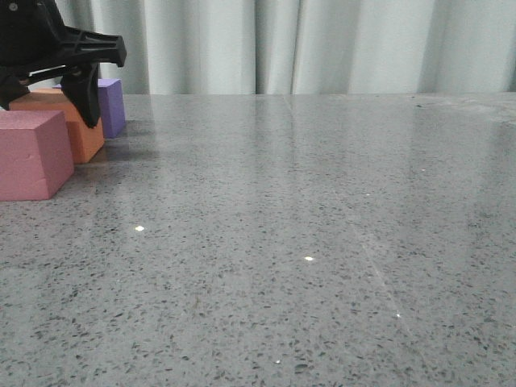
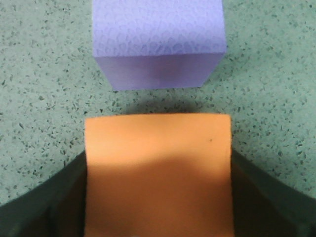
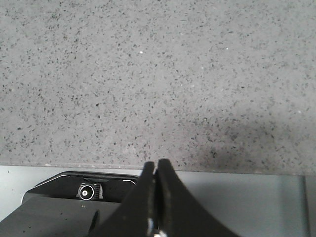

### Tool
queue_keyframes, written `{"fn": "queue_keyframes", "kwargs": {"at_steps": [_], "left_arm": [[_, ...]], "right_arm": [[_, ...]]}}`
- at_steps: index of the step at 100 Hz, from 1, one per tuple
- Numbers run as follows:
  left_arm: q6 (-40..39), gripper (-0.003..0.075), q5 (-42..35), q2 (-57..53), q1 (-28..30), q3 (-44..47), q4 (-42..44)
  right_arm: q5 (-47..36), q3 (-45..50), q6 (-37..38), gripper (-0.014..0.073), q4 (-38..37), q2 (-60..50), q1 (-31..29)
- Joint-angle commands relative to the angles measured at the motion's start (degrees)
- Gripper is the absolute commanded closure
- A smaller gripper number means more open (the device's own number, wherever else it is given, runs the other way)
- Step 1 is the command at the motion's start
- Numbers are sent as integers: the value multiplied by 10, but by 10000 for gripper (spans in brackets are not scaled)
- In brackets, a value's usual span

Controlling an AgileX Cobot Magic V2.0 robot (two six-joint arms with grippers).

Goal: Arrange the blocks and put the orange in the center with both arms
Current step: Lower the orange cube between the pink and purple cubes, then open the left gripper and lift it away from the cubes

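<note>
We count three foam cubes on the table (image 1: 306, 242): one pink-red cube (image 1: 31, 155), one orange cube (image 2: 158, 173), one purple cube (image 2: 158, 42). The left gripper (image 2: 158, 207) has its jaws open around the orange cube; the right gripper (image 3: 156, 197) has its jaws together, empty.

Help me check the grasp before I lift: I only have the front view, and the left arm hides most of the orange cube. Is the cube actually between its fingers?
Observer: Yes. In the left wrist view the orange cube sits between the left gripper's fingers, which are open around it, not clamped on it.
Operator: Does it touch the purple cube?
Observer: No. A strip of bare table separates the purple cube from it.
Operator: And the right arm? I can't see it at all.
Observer: The right gripper has its fingers shut together on nothing, near the table's edge.
</note>
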Motion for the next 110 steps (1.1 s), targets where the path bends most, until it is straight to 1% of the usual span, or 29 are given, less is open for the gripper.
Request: {"fn": "queue_keyframes", "kwargs": {"at_steps": [1,5,11,42,63,91,102,110], "left_arm": [[8,234,-24,-20,1,-15,-1],[8,201,-23,-20,1,-15,-2],[9,184,-21,-20,1,-15,-2],[11,183,-14,-61,1,-16,-3],[27,185,35,-114,1,-21,-2],[28,185,60,-228,1,-5,10],[28,185,81,-283,1,23,17],[28,185,81,-330,1,58,22]], "right_arm": [[-22,-14,-5,661,-7,4,-3],[-22,-14,-5,661,-7,4,-3],[-22,-14,-5,661,-7,4,-3],[-22,-14,-5,661,-7,4,-3],[-22,-14,-5,661,-7,4,-3],[-21,-14,-5,661,-7,4,-3],[-21,-14,-5,661,-7,4,-3],[-21,-14,-5,661,-7,4,-3]]}}
